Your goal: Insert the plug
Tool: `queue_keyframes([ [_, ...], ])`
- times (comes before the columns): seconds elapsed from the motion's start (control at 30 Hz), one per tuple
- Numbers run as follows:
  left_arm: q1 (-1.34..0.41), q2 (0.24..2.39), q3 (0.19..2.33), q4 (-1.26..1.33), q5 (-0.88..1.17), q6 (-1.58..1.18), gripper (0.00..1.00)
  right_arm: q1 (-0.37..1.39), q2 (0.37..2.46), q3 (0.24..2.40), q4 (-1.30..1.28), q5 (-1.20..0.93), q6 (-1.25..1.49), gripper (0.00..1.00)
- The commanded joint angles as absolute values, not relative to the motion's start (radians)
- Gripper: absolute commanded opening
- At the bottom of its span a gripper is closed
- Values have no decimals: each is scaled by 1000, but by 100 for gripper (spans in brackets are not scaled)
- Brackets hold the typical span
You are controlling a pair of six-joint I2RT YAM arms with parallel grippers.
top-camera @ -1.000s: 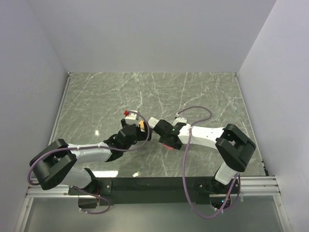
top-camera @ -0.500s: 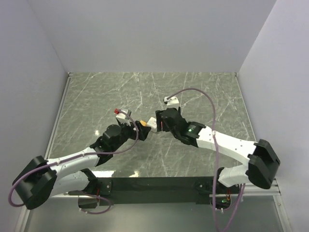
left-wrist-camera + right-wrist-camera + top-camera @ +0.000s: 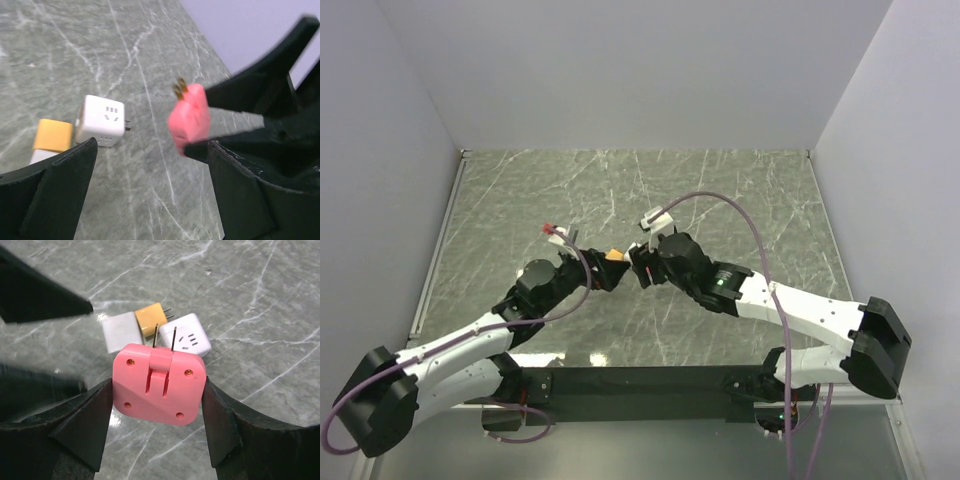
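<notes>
My right gripper is shut on a pink plug, gripping its sides, with two metal prongs pointing away from the wrist. It holds the plug above the table. Beyond the plug, a white cube socket lies on the marble beside an orange block and a white flat piece. My left gripper is open and empty. In its view the white cube socket and the orange block lie ahead on the left, and the pink plug hangs to the right. In the top view the two grippers face each other.
The green marble table is walled in by white panels at the back and on both sides. Purple cables loop above both wrists. A black rail carries the arm bases at the near edge.
The right gripper has lifted the pink plug off the table and carried it left, towards the socket. The left arm has stretched out, and its gripper has risen.
</notes>
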State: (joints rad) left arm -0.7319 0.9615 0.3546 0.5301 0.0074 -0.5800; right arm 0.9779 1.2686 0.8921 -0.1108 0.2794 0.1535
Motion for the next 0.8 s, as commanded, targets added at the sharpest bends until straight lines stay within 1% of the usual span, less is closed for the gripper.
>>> queue_keyframes([
  [0.0, -686, 891, 333, 522, 3, -644, 97, 1000, 1197, 864, -83, 270, 127, 11],
  [0.17, -652, 873, 324, 549, 64, -667, 98, 1014, 1138, 839, -95, 268, 132, 10],
  [0.4, -653, 965, 331, 659, 196, -709, 96, 1034, 1135, 821, -86, 265, 137, 9],
  [0.77, -657, 1015, 341, 727, 264, -735, 95, 1045, 1167, 825, -57, 232, 130, 7],
])
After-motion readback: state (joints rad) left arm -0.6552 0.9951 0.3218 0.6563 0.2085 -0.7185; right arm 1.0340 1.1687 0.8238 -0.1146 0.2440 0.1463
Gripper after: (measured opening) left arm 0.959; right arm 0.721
